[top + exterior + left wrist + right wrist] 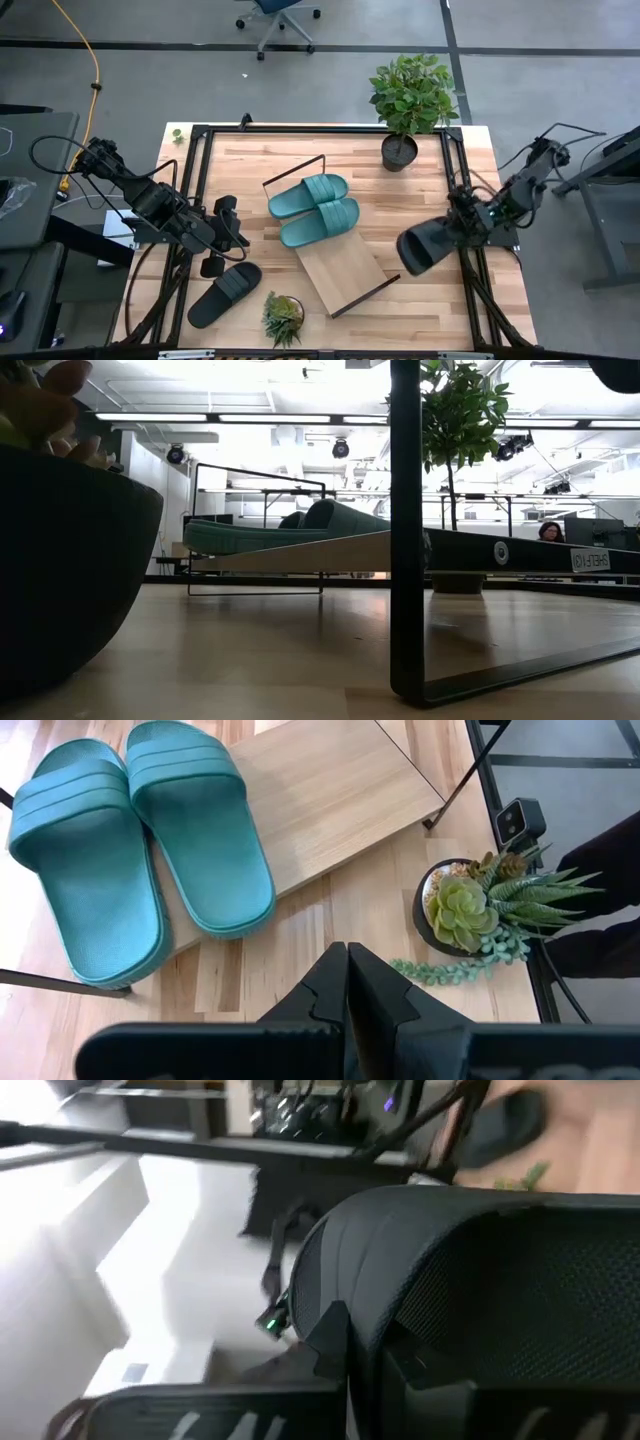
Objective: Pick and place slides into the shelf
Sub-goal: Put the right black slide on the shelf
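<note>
The teal pair [318, 208] already lies side by side on the far end of the angled shelf [345, 270], whose near half is bare wood; from table height you see the green soles resting on the level board. One black slide [225, 293] lies flat on the counter [420, 300] near the front left corner, just beside a small succulent pot [283, 318], and well apart from the shelf's near corner. The other black slide [425, 246] looks to be held up off the counter on the right, in the right claw [462, 232], whose fingers are pinched together on the slide's rubber edge in the wrist view. The left claw [236, 238] hangs over the counter between the shelf and the loose black slide, fingers pressed together and carrying nothing; its wrist camera looks down on the teal pair and the succulent. I'd judge these slides light and rubbery: they will flex, not crack, and the ribbed strap gives a firm, grippy ridge. The strap's arch, or the sidewall of the sole next to it, seems the best place to pinch, since a grip at toe or heel would let the slide droop and swing. The board is level, so a slide should be laid flat. A tall potted plant [408, 100] stands at the back edge, clear of the work.
</note>
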Robot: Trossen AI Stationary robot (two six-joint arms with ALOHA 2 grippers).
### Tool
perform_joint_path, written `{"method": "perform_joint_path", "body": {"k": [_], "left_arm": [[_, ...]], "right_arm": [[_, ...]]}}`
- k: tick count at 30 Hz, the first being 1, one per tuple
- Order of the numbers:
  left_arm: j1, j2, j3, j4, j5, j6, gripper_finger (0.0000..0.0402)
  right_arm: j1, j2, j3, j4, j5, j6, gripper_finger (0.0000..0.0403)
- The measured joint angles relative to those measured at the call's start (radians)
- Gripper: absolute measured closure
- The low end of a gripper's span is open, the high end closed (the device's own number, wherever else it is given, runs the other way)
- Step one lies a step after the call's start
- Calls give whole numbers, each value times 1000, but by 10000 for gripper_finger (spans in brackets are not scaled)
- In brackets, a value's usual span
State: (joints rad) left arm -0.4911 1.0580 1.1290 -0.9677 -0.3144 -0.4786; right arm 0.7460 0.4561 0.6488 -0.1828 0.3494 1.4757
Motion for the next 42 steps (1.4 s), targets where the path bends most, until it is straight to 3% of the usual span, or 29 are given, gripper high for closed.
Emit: {"method": "perform_joint_path", "body": {"k": [10,20,35,42], "left_arm": [[0,0,0,0,-3,1,401],[0,0,0,0,-8,1,401],[0,0,0,2,-12,-4,401],[0,0,0,2,-12,-8,401]], "right_arm": [[0,30,319,-423,178,2,403],[0,103,539,-717,241,8,403],[-8,187,576,-710,289,6,403],[-102,227,576,-588,195,-77,403]]}}
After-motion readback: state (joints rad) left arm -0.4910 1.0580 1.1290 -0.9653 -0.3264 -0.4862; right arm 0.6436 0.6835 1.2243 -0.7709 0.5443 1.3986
